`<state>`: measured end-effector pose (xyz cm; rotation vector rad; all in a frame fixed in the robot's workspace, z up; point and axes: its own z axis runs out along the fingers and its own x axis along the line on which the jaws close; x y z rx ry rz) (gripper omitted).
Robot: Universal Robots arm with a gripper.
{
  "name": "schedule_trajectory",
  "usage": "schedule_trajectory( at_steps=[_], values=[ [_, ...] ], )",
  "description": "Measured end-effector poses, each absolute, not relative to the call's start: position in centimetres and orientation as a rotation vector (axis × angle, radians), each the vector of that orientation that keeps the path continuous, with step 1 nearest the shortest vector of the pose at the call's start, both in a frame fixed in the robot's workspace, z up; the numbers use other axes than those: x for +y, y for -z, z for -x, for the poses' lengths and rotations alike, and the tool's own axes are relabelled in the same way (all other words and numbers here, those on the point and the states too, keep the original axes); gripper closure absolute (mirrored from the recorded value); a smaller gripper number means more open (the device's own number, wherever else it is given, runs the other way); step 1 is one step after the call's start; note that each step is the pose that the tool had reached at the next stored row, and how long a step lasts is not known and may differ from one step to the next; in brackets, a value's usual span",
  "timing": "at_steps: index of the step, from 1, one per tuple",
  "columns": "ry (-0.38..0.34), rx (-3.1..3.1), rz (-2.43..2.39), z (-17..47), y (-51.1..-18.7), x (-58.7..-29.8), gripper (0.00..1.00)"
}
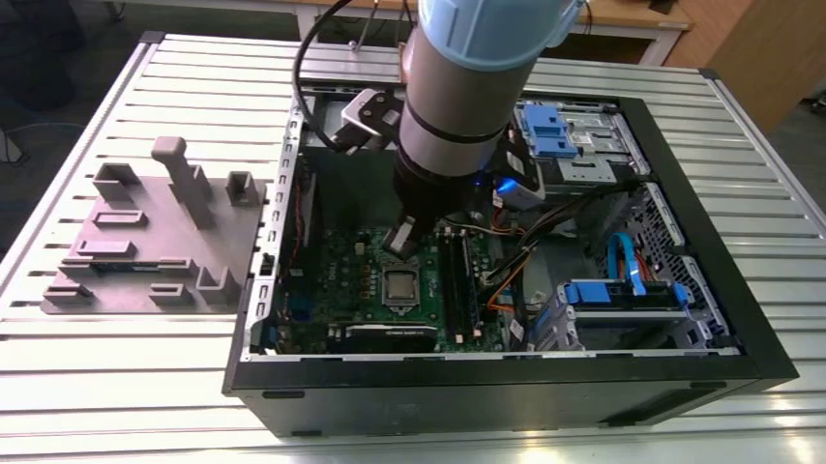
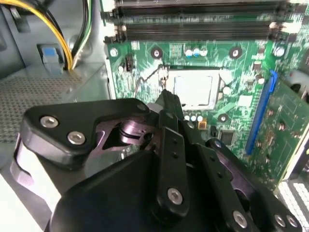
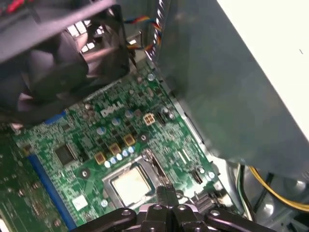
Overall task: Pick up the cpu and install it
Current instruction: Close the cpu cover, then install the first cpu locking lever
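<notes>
Sitting flat inside the metal socket frame (image 2: 216,89), the cpu (image 2: 193,90) lies just ahead of the fingers (image 2: 169,110). Its pale square top glares so strongly in both wrist views that no surface detail can be made out. The fingers are black, narrow and pressed together, with nothing seen between them. Their tips hang by the near edge of the socket frame; whether they touch it I cannot tell.

Around the cpu spreads the green motherboard (image 3: 96,130), studded with small round capacitors and screw heads. Long black memory slots (image 2: 193,31) run across it on the far side of the cpu from the fingers, and a blue slot (image 2: 260,111) runs off to one side. Yellow cables (image 2: 72,43) drop past a perforated grey panel (image 2: 38,101).

In the exterior view the grey-and-blue arm (image 1: 446,106) hides part of the board. The board sits in an open black computer case (image 1: 516,391) with blue drive brackets (image 1: 558,130), laid on its side on a table (image 1: 155,387) of ribbed silver slats. Well away from the fingers, toward the exterior view's left, a grey moulded fixture (image 1: 142,242) of posts and pockets rests on the slats. Beyond the table, pale wooden furniture (image 1: 761,48) is cut off at the edge of view.
</notes>
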<state>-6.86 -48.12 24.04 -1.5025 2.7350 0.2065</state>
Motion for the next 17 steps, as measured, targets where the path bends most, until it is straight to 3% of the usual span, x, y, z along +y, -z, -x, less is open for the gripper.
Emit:
schedule_trajectory(
  at_steps=[17],
  values=[
    [-0.191, 2.741, 1.506, 6.95, -24.01, -48.72, 0.89]
  ],
)
